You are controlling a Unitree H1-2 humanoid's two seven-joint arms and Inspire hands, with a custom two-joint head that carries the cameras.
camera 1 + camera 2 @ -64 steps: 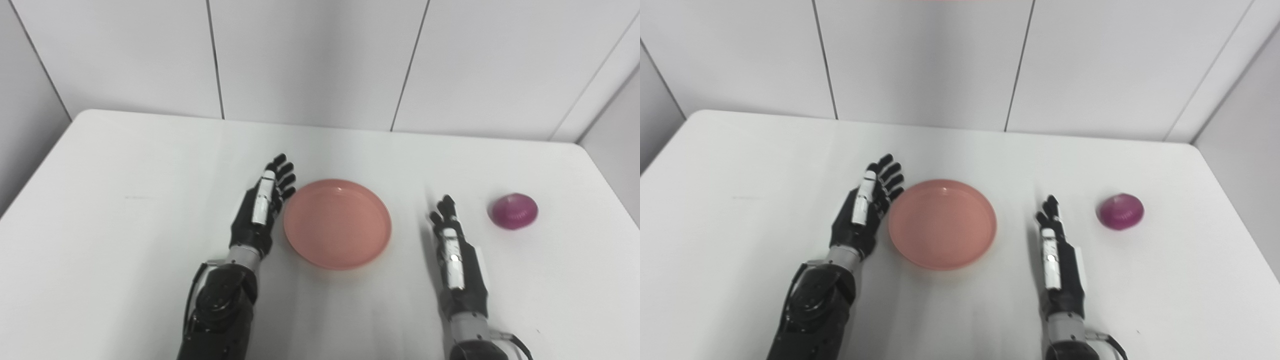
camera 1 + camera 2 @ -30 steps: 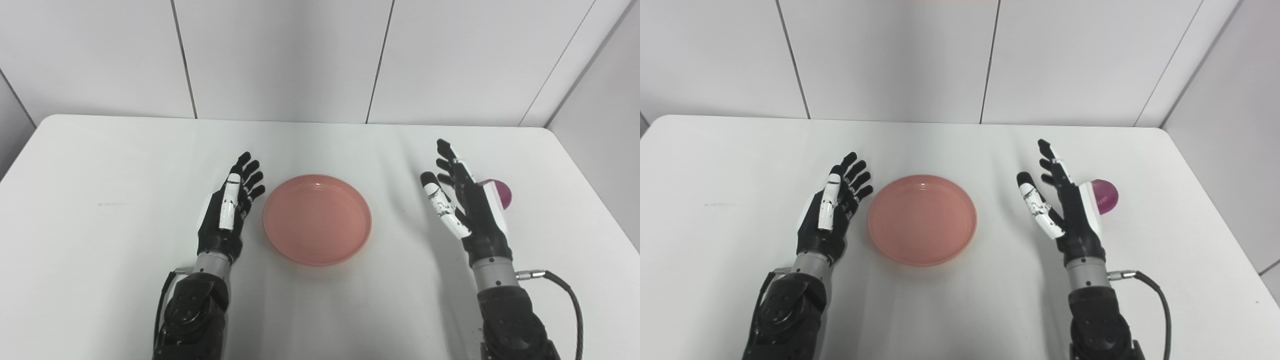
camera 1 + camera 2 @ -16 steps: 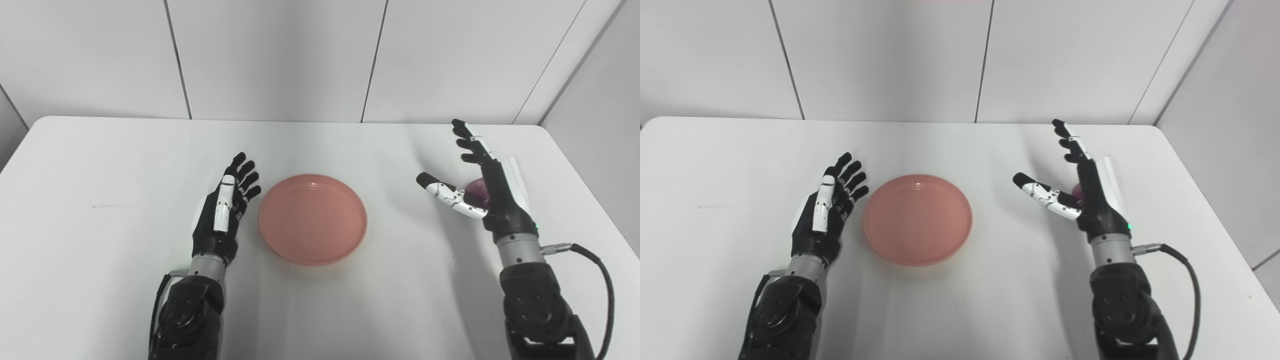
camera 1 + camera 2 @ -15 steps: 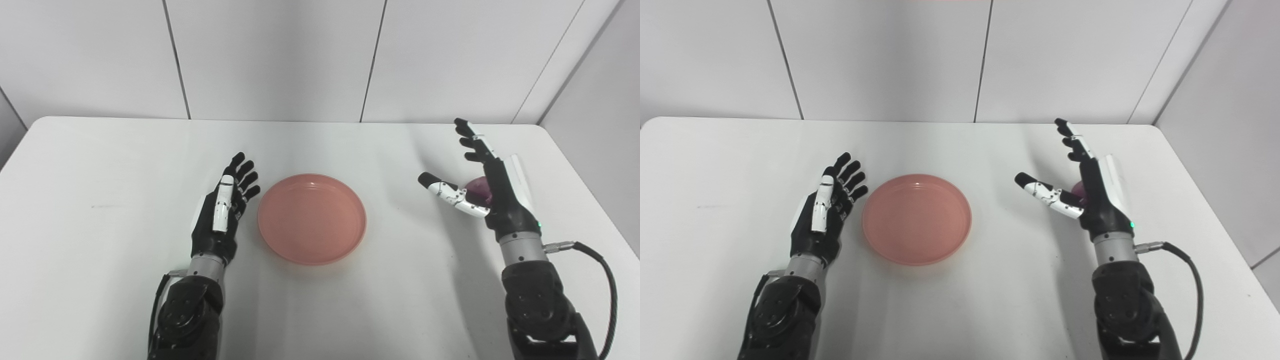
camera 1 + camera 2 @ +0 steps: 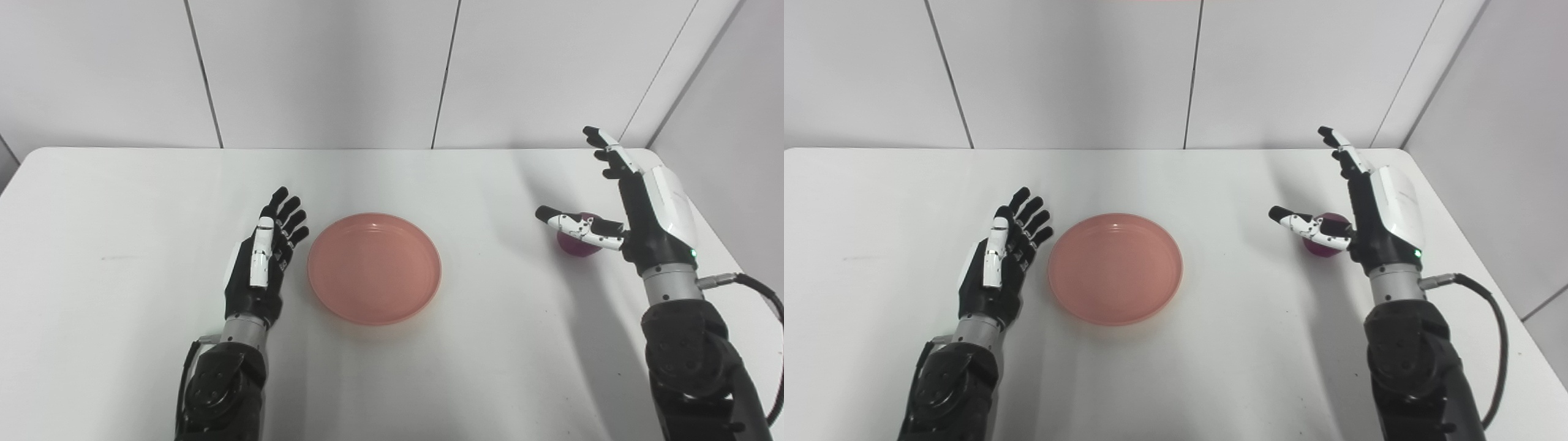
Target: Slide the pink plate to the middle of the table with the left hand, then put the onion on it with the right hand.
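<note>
Two steps make up this job, and I judge the first as good as done: the round, shallow pink plastic plate (image 5: 374,267) sits flat near the middle of the white desk (image 5: 122,202), a little towards my near side. My left hand (image 5: 260,263) lies just beside the plate's left rim, fingers spread and holding nothing; I cannot tell whether it touches the rim.

The step in hand is the pickup. My right hand (image 5: 1363,205) hangs over the right side of the desk, fingers stretched apart and pointing far, thumb reaching left. It grips nothing. The small round purple onion (image 5: 1323,242) rests on the desk right under that thumb, partly hidden by it, well apart from the plate and to its right. Whether the thumb grazes the onion, I cannot say.

Next, I reckon I must lower the right hand around the onion and close fingers and thumb on opposite sides. It is round and looks smooth, so it may roll away towards the right edge if I nudge it before I have it enclosed. Then comes a lift and a carry left to the plate.

The desk is plain, matt white, with rounded far corners. Behind it stand pale wall panels with dark seams; the wall angles in at the far right.
</note>
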